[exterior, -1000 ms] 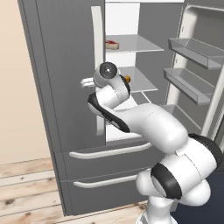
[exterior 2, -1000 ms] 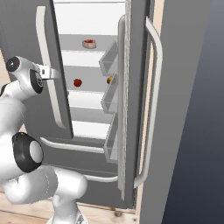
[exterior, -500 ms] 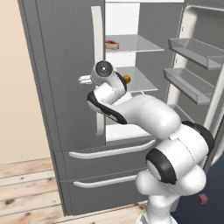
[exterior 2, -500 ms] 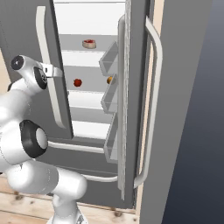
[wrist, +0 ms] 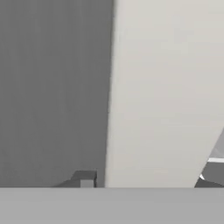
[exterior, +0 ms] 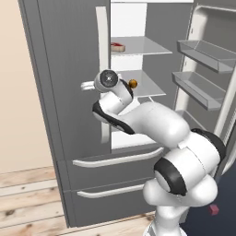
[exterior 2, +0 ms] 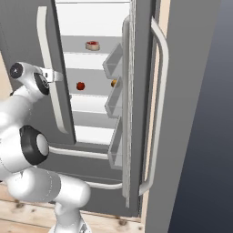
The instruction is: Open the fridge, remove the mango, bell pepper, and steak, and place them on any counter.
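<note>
My gripper [wrist: 144, 181] clamped on the left door handle [exterior: 102, 73] of the fridge [exterior: 64, 92]; right door open, steak [exterior: 117, 46] on upper shelf.

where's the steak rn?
The steak lies on the upper fridge shelf, left side behind the closed left door's edge, one shelf above the mango.

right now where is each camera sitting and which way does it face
Left base view: behind the arm on its left, facing the open fridge; white arm rises lower right, steak on an upper shelf.
Right base view: behind on its right, facing the same fridge past the open door's edge; arm lower left, steak again.
Hand view: on the hand, pressed close to the left door's pale handle; the gripper straddles it.
Both base views share the fridge interior and steak.
</note>
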Controlling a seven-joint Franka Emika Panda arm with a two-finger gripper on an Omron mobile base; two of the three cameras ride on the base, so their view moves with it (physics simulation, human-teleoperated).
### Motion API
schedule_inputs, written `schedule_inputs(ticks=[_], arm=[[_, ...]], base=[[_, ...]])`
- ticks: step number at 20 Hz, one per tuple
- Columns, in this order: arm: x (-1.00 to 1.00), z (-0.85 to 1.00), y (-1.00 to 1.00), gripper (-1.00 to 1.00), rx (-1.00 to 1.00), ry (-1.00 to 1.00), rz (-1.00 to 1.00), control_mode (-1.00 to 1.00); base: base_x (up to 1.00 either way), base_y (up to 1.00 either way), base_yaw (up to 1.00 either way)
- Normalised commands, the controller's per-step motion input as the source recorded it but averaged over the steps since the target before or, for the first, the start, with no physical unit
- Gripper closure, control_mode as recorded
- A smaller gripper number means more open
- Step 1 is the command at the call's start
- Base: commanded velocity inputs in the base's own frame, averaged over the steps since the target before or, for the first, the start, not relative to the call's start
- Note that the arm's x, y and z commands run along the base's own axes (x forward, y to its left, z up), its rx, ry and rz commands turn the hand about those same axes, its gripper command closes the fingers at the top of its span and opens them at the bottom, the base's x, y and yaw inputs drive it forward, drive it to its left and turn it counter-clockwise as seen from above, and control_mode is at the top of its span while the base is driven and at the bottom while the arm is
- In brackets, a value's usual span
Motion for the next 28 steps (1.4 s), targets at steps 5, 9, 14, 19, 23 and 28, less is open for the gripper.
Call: schedule_inputs(ticks=[5, 9, 14, 19, 23, 28], arm=[[-0.67, 0.02, 0.95, 1.00, 0.00, 0.00, 0.10, -1.00], [-0.97, 0.18, 0.99, 1.00, 0.00, 0.00, 0.09, -1.00], [-1.00, 0.28, 0.96, 1.00, 0.00, 0.02, 0.10, -1.00], [-1.00, 0.24, 1.00, 1.00, 0.00, 0.04, 0.14, -1.00], [-1.00, 0.12, 1.00, 1.00, 0.00, 0.09, 0.19, -1.00], [-0.99, 0.08, 0.95, -1.00, 0.00, 0.07, 0.18, -1.00]], base=[[0.00, 0.00, 0.00], [0.00, 0.00, 0.00], [0.00, 0.00, 0.00], [0.00, 0.00, 0.00], [0.00, 0.00, 0.00], [0.00, 0.00, 0.00]])
